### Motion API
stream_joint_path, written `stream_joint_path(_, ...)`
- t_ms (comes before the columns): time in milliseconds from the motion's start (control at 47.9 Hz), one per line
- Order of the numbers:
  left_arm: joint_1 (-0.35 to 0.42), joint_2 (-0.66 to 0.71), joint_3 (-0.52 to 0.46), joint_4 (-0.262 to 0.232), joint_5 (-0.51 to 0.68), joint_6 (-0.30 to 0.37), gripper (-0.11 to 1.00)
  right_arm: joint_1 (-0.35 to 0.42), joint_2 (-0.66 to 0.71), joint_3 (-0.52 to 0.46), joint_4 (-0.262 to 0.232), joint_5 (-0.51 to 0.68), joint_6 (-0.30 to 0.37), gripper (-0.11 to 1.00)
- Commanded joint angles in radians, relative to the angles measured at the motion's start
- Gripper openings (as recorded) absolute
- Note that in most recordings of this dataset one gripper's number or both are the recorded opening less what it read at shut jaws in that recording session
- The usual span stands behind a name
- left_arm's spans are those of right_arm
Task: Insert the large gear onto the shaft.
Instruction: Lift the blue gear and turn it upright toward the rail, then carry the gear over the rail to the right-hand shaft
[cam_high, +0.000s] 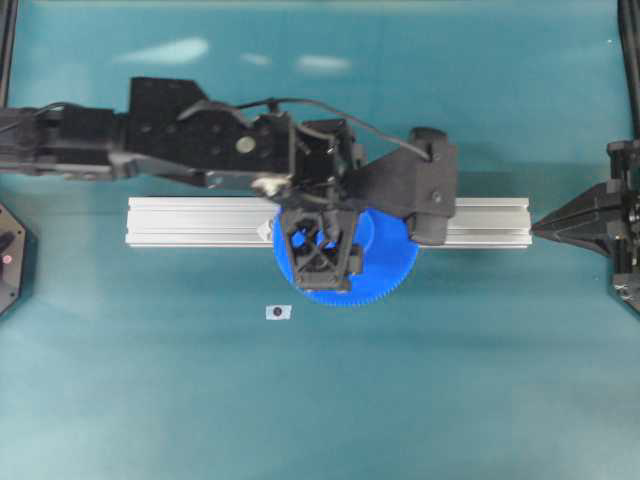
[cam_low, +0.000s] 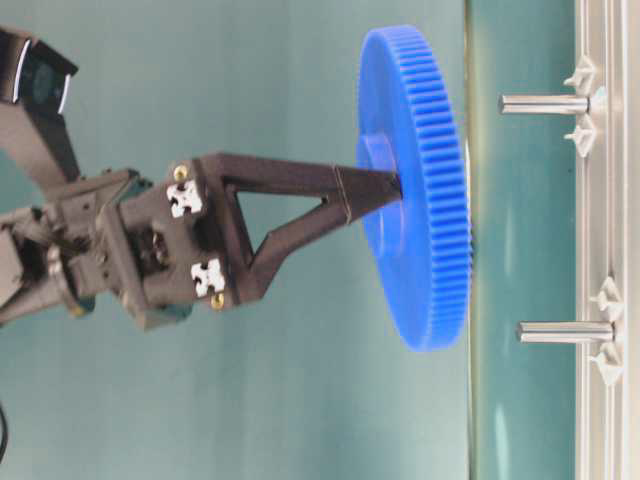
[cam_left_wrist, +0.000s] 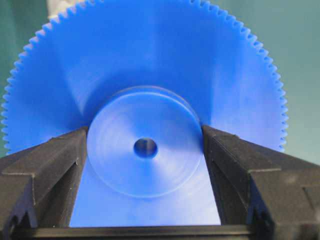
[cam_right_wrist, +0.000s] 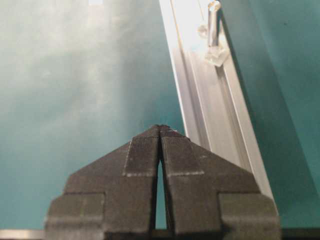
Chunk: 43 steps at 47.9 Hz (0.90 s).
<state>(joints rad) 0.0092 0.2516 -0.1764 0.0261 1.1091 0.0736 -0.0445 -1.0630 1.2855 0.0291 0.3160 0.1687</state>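
Overhead exterior view: I see my left gripper (cam_high: 320, 262) reaching in from the left and hanging over the middle of the aluminium rail (cam_high: 200, 222) that lies across the teal bench (cam_high: 320, 400). It is pinching the large gear (cam_high: 385, 262), which sits over the rail's near edge, spilling out toward me. Near that, a small white tag with a dark dot (cam_high: 279, 312) lies on the bench by itself.

In the left wrist view the two fingers (cam_left_wrist: 50, 165) press on either side of the gear's raised round hub (cam_left_wrist: 145, 147), and I can see straight at the small centre hole (cam_left_wrist: 145, 148).

The table-level view is turned on its side. There the gear (cam_low: 420, 190) is held flat-on toward the rail (cam_low: 605, 240), clear of it, with a gap between its face and the tips of the two pegs. One shaft (cam_low: 545, 104) stands out from the rail roughly level with the gear's upper part, the other shaft (cam_low: 562, 331) level with its lower rim; each has small clear brackets on both sides. The hub does not line up with either peg from this angle.

My right gripper (cam_high: 545, 228) rests at the right end of the rail. In the right wrist view its fingers (cam_right_wrist: 142, 155) are pressed together with nothing between them, and one peg (cam_right_wrist: 213, 22) shows far up the rail.
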Motion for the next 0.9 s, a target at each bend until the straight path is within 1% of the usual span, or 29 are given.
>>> stream_joint_path(0,-0.002,-0.009,-0.063,0.002,0.015,0.021,0.77,-0.002,0.006,-0.009,-0.002,-0.003,0.011,0.05)
stream_joint_path(146,0.005,0.035,-0.124,0.002,0.048,0.063,0.77,-0.002,0.008,-0.009,-0.003,-0.003,0.011,0.05)
stream_joint_path(355,0.029,0.084,-0.198,0.0,0.071,0.097,0.77,-0.002,0.006,-0.008,-0.003,-0.008,0.011,0.05)
stream_joint_path(501,0.044,0.103,-0.218,0.002,0.071,0.117,0.77,-0.002,0.006,-0.008,-0.003,-0.009,0.011,0.05)
stream_joint_path(794,0.058,0.143,-0.241,0.002,0.071,0.12,0.77,0.0,0.006,-0.005,-0.003,-0.009,0.011,0.05)
stream_joint_path(877,0.063,0.153,-0.249,0.002,0.071,0.133,0.77,-0.002,0.006,-0.005,-0.002,-0.009,0.011,0.05)
